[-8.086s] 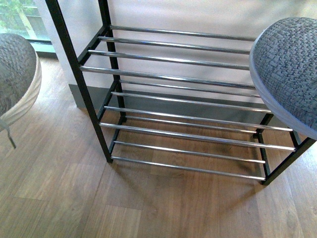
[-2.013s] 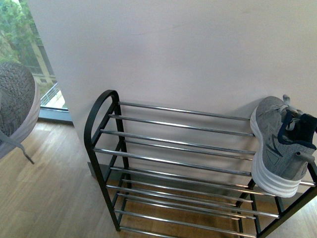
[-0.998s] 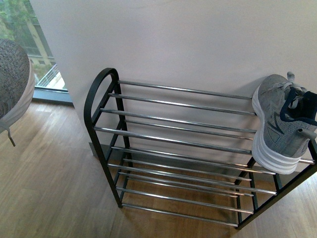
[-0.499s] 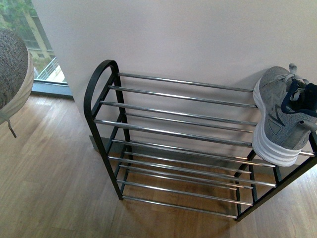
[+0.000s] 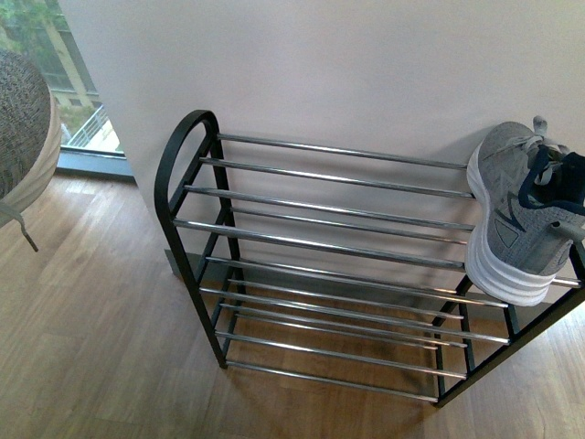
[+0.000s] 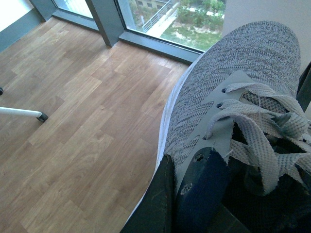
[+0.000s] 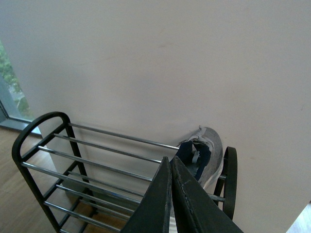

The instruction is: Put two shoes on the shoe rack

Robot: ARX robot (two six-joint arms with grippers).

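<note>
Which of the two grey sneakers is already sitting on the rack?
The sneaker at the right end of the shoe rack, resting on its top bars. The other sneaker is held over the floor, left of the rack.

Front and right wrist views, both above shoe rack (image 5: pixel 320 244)

Right sneaker (image 5: pixel 512 224) on rack (image 5: pixel 196 117), left sneaker (image 5: pixel 23 128) far left.

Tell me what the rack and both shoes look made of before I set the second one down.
Bars: metal, probably chromed, given the bright mirror shine.
Frame: matte black, likely painted metal, though plastic ends are possible.
Held shoe: grey knit fabric with a visible weave.
Racked shoe: same grey upper. Its sole is white and ridged, seemingly foam or rubber.
</note>
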